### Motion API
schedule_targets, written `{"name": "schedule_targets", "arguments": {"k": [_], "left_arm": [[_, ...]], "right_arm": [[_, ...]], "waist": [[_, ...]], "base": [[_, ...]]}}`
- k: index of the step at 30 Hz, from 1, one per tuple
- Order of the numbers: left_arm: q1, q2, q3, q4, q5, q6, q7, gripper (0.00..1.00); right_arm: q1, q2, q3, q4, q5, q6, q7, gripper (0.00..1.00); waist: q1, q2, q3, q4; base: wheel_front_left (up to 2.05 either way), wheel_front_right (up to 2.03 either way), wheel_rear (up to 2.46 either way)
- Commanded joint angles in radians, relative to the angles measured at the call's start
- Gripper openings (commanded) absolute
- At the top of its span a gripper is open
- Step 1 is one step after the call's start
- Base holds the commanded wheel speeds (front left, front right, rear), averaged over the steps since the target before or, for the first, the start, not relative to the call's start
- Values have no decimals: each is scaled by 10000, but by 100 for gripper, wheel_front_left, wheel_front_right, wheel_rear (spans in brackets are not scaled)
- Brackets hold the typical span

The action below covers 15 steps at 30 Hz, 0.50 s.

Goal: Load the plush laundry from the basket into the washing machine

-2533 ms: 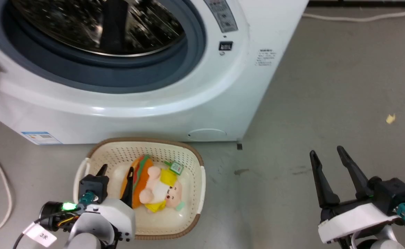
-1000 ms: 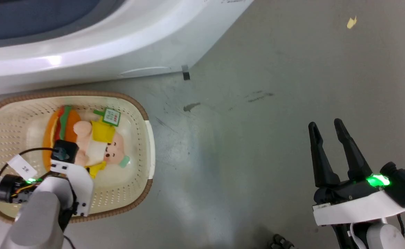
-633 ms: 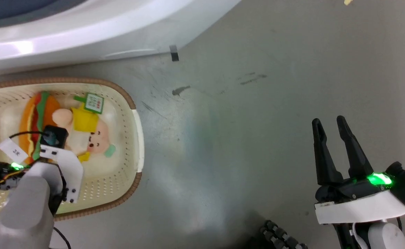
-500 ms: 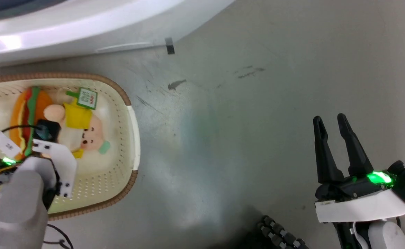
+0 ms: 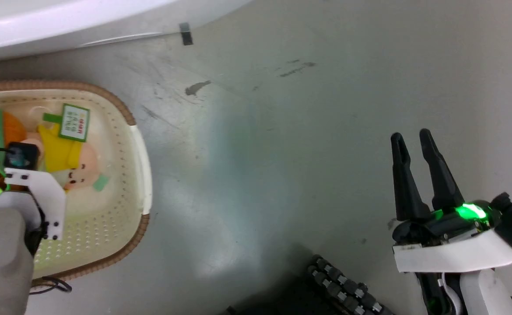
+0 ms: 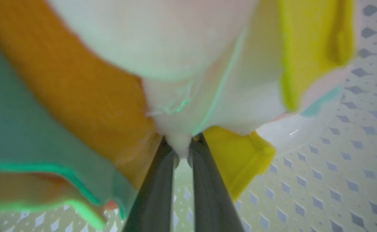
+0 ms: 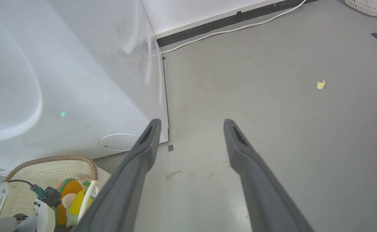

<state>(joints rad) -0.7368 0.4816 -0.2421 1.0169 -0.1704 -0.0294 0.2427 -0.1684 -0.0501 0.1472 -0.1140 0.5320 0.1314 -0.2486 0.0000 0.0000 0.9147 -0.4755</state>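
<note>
The plush laundry [image 5: 70,157], a doll with a yellow jacket, a burger cushion and a green tag, lies in the cream basket [image 5: 140,144] at the left of the head view. My left wrist hangs over it and hides the fingers there. In the left wrist view my left gripper [image 6: 181,146] is shut on the plush laundry [image 6: 188,96], pinching its white belly fabric above the basket's [image 6: 336,167] perforated floor. My right gripper [image 5: 412,138] stands open and empty over bare floor at the lower right. The washing machine [image 5: 63,19] shows as a white strip at the top left.
In the right wrist view the right gripper [image 7: 191,124] points past the washing machine's [image 7: 62,80] front corner, with the basket [image 7: 62,159] at its foot. A white cable [image 7: 240,29] runs along the wall and a yellow scrap [image 7: 320,84] lies on the floor. A black ribbed part [image 5: 339,284] lies near me.
The head camera has tilted down and swung right, so the drum has left the picture. My left gripper, first open beside the plush, has gone down onto it. The right gripper has moved down and a little sideways.
</note>
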Motion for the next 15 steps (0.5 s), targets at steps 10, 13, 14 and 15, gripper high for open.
{"name": "schedule_targets", "arguments": {"k": [10,13,14,15], "left_arm": [[563,158,415,733,-747,215,-961,0],[907,-200,368,828,-857,153,-1373,0],[1026,-372,356,877,-907,137,-1510,0],[1134,-545,344,912,-957,112,-1669,0]], "right_arm": [[-459,-1,387,417,44,-7,-132,100],[-381,-1,169,538,-231,-7,-132,100],[-342,-1,65,573,-329,-7,-132,100],[-293,-1,-43,596,-418,-7,-132,100]], "waist": [[0,0,-1044,-529],[0,0,-1737,-243],[0,0,-2010,-119],[0,0,-2265,2]], "base": [[0,0,0],[0,0,0],[0,0,0],[0,0,0]]}}
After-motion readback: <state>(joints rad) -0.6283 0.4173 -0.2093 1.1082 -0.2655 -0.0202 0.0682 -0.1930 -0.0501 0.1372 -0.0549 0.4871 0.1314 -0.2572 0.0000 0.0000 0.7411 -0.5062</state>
